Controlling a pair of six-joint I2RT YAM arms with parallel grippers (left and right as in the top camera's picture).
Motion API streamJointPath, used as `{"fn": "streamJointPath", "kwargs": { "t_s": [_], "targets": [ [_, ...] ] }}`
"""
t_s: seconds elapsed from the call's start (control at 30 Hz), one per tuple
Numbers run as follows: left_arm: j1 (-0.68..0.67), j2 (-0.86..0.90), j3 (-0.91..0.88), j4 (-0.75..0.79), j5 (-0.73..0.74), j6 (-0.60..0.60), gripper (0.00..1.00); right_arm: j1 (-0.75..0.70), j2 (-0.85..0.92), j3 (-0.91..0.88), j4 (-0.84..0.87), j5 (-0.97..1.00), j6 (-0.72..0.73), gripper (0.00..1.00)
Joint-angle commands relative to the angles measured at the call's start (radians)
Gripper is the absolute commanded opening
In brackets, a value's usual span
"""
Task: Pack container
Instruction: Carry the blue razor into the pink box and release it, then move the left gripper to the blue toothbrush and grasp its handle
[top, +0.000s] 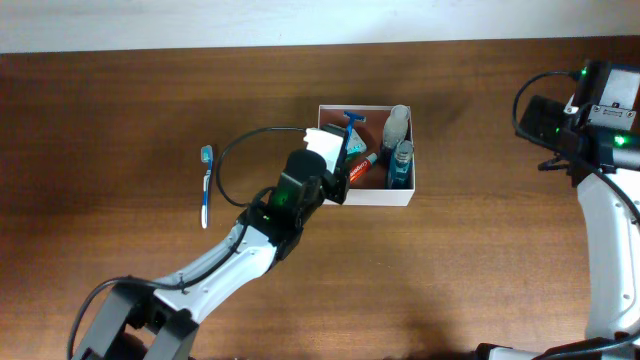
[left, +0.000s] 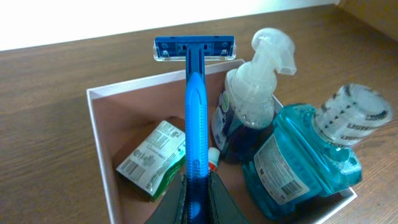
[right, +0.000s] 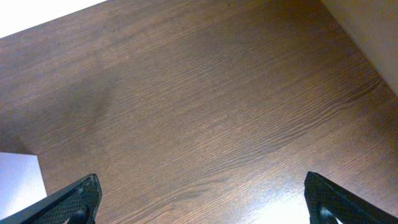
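dark wood-grain desk (top: 120, 120) carries the container (top: 385, 196), a shallow white box with a reddish-brown inside, sitting near the middle and toward the far edge. the left pincer (left: 198, 186) is closed tight on the handle end of a blue razor (left: 196, 112), which reaches out over the box with its head toward the far wall. inside the box lie a green-and-white packet (left: 152, 158), a clear pump bottle (left: 252, 106) and a teal mouthwash bottle (left: 305, 162). a blue toothbrush (top: 206, 190) lies on the desk, well left of the box. the right pincer (right: 200, 180) is spread wide with nothing in it, above bare wood.
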Motion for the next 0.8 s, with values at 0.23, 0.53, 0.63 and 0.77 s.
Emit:
{"fn": "streamJointPath", "kwargs": {
  "t_s": [0.23, 0.53, 0.63, 0.77],
  "targets": [
    [-0.002, 0.027, 0.009, 0.028, 0.007, -0.012, 0.87, 0.0, 0.003, 0.008, 0.0, 0.005, 0.011, 0.99],
    [0.2, -0.022, 0.01, 0.001, -0.012, 0.002, 0.99, 0.0, 0.003, 0.008, 0.0, 0.005, 0.011, 0.99],
    [0.328, -0.061, 0.01, -0.136, -0.012, 0.002, 0.99, 0.0, 0.003, 0.008, 0.0, 0.005, 0.011, 0.99],
    [0.546, -0.076, 0.009, -0.343, -0.011, 0.002, 0.99, 0.0, 0.003, 0.008, 0.0, 0.005, 0.011, 0.99]
  ]
}}
